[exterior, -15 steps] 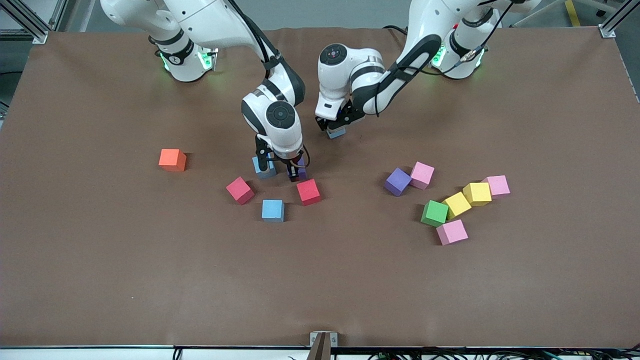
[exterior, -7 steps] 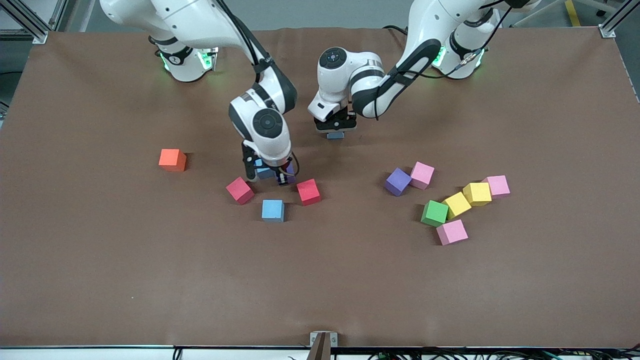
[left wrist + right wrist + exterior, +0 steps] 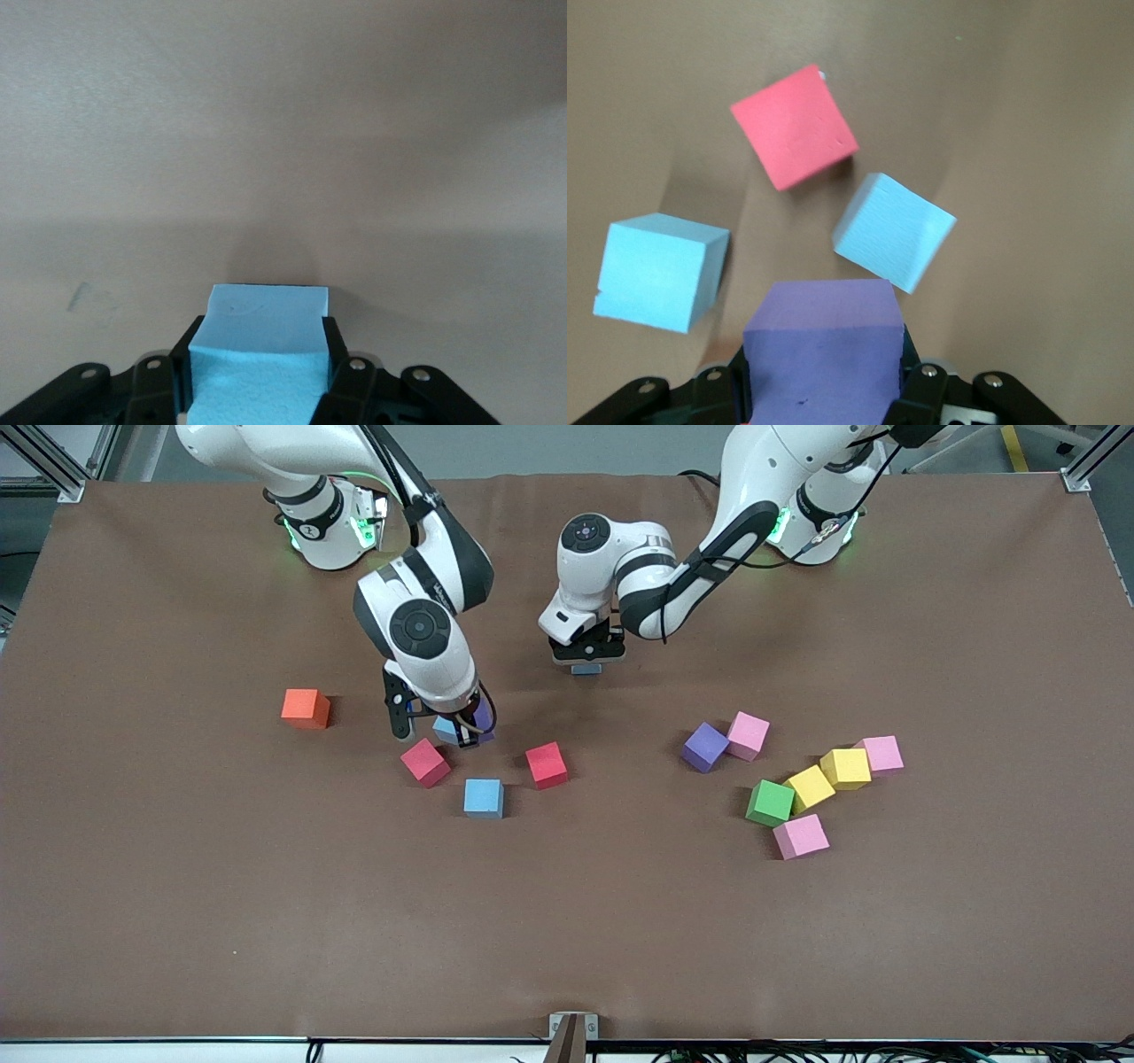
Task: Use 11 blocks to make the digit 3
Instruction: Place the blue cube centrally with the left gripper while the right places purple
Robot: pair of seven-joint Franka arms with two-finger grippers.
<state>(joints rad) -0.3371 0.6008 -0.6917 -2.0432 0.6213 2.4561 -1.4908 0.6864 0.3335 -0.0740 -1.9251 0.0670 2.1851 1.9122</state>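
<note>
- Plainly, these blocks look like light, matte foam: soft enough to dent under a hard squeeze, grippy not slippery, and not fragile. I'd judge the best hold is across two flat parallel faces, squarely at mid-height.
- Right gripper [image 3: 462,735] is closed on a purple block [image 3: 822,354], held by its side faces well above the table, over the cluster toward the right arm's end.
- Below it in the right wrist view lie a red block [image 3: 794,126] and two light blue blocks [image 3: 893,230] [image 3: 656,270], all apart from each other.
- Left gripper [image 3: 585,664] is clamped shut on another light blue block [image 3: 259,345], hanging over bare table near the middle, up toward the arm bases.
- Loose blocks: a second red one [image 3: 546,764] near the cluster; purple [image 3: 704,746] touching pink [image 3: 748,735]; green [image 3: 769,802], two yellow [image 3: 809,788] [image 3: 845,768] and pink [image 3: 880,754] in a touching chain, another pink [image 3: 801,836] just beside it, nearer the camera. An orange cube [image 3: 306,708] sits well apart.
- No digit 3 is begun.
- Since a second ago, the right gripper has closed on the purple block and lifted it; the left gripper has shifted slightly, grip unchanged.
</note>
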